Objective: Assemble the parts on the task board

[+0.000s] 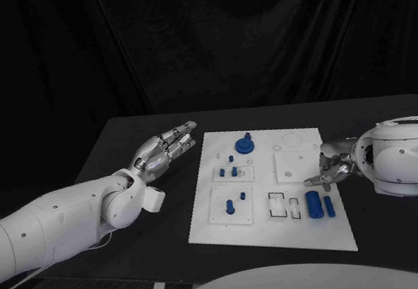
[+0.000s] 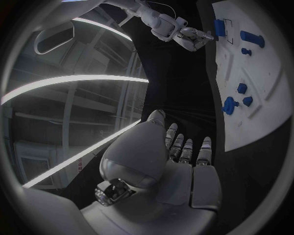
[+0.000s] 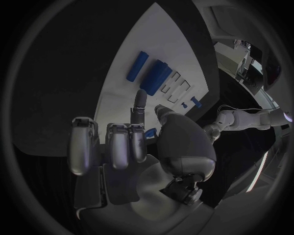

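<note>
I found the task board (image 1: 247, 223), a flat white rectangular plate with a matte face, lying in the middle of the black table (image 1: 111, 150). Shallow square recesses and small rectangular slots were cut into it. The parts were smooth blue pieces: a knob-shaped part (image 1: 244, 143) stood near the board's far edge, small pegs (image 1: 235, 171) sat just nearer than it, and a short pin (image 1: 227, 206) stood in the near-left square recess. Two elongated blue bars (image 1: 319, 203) lay side by side toward the board's near right, next to the open slots.

My right hand (image 1: 330, 172), silver and segmented, hovered over the board's right edge. In the right wrist view one finger (image 3: 139, 105) pointed out toward the board while the others curled in; a small blue shape (image 3: 150, 132) showed by the thumb, but I could not tell whether it was held or merely lay behind. My left hand (image 1: 164, 151) hung above bare table just left of the board's far corner, fingers extended, close together and holding nothing. The finer detail of the recesses was too small to make out.
</note>
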### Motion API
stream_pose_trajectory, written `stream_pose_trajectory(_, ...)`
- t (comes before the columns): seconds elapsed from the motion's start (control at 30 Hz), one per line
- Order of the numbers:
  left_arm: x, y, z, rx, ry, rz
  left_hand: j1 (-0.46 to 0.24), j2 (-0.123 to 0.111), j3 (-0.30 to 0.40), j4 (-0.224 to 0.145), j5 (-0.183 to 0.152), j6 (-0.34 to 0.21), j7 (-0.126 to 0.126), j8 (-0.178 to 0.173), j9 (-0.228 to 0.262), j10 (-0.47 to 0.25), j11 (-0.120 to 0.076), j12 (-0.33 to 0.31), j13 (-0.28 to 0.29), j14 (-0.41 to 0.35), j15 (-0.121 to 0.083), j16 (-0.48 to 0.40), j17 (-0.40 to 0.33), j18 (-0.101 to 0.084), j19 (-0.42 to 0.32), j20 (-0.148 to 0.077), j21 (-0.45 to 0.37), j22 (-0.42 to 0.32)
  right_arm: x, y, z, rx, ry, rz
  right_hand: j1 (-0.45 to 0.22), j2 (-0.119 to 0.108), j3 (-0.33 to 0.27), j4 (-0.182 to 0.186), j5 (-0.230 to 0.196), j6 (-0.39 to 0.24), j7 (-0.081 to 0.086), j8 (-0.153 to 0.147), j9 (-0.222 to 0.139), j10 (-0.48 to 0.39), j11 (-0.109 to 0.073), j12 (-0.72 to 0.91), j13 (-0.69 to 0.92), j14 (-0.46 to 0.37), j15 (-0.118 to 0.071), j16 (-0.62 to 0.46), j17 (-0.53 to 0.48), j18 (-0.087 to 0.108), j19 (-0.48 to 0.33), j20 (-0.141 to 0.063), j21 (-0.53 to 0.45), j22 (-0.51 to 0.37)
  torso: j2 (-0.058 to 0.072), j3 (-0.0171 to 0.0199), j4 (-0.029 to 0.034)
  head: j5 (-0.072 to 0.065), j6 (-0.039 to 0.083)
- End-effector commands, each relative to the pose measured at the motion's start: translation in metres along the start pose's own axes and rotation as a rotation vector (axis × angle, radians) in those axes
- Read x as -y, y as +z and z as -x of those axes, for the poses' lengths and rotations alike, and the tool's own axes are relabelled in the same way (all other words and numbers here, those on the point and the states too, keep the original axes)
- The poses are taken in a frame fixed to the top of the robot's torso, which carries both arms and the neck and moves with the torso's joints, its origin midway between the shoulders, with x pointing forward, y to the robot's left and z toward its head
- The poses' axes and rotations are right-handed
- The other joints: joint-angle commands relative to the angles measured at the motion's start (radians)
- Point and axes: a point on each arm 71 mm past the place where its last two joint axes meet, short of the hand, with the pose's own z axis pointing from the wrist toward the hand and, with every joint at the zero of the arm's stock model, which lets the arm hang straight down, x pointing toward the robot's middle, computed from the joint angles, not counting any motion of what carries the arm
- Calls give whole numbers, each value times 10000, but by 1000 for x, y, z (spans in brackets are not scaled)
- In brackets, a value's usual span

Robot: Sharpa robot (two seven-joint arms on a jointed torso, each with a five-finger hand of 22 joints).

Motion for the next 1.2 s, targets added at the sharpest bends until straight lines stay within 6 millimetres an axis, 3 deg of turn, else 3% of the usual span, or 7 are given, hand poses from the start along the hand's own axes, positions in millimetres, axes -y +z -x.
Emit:
stream_pose_trajectory(0.03,3,0,-2,-114,-191,-557,165,-63,-243,98,163,33,48,58,17,-56,103,34,33,-39,65,-39,-30,-81,21,101,-38,-108,3,1,-2,-151,-14,-418,-267,49,-121,-10,-146,-92,93,-244,30,1162,14,166,2737,1084,-93,200,2731,-106,607,-58,93,2379,-4,-1,0,12,-1)
stream_pose_trajectory(0.2,3,0,-2,-150,-221,-516,177,-60,-234,95,168,23,62,55,15,-57,113,32,32,-38,82,-37,-30,-82,16,118,-42,-118,2,2,-4,-194,-22,-446,-385,63,-146,-7,-199,-224,164,-506,-88,1162,69,166,2737,1084,-45,200,2731,-110,614,-30,109,2381,0,4,2,21,-1)
stream_pose_trajectory(0.57,1,0,-3,-257,-309,-342,204,-44,-204,99,166,146,161,81,32,-64,153,28,32,-36,152,-33,-28,-83,9,183,-47,-132,-2,7,-14,-558,-170,-459,-310,-67,-169,-83,-259,-319,186,-622,-50,1162,70,166,2737,1084,35,200,2731,-123,638,26,161,2396,-2,-1,2,30,-1)
stream_pose_trajectory(0.87,-1,1,-4,-344,-373,-183,223,-41,-189,92,168,170,200,90,35,-73,188,4,29,-38,183,-38,-30,-83,4,214,-50,-141,-6,10,-20,-668,-181,-401,-633,-265,-300,42,-1212,-516,280,-805,260,1162,161,166,2737,1084,133,200,2731,-111,627,139,130,2381,-5,1,-6,63,-1)
stream_pose_trajectory(0.93,-1,1,-4,-354,-381,-148,229,-41,-184,89,168,172,211,92,35,-74,199,3,29,-38,190,-37,-30,-83,4,223,-50,-142,-7,10,-20,-673,-182,-391,-781,-420,-355,64,-1442,-524,283,-812,377,1162,164,166,2737,1084,140,200,2731,-106,621,151,115,2375,0,0,-1,53,-1)
stream_pose_trajectory(1.03,-2,1,-4,-366,-395,-99,238,-39,-176,84,169,171,219,92,35,-76,210,-2,28,-38,201,-36,-29,-82,4,233,-50,-141,-8,11,-21,-706,-203,-380,-825,-485,-384,63,-1471,-532,285,-815,418,1162,161,166,2737,1084,141,200,2731,-101,612,153,93,2368,5,1,-2,51,-1)
stream_pose_trajectory(1.2,-5,0,-4,-385,-442,2,260,-38,-159,72,176,155,232,91,33,-81,228,-15,26,-37,222,-34,-29,-81,4,251,-50,-142,-10,12,-23,-792,-246,-364,-721,-267,-493,-17,-1221,-618,303,-854,548,1162,172,166,2737,1084,152,200,2731,-91,596,163,53,2355,-1,0,-2,67,-1)
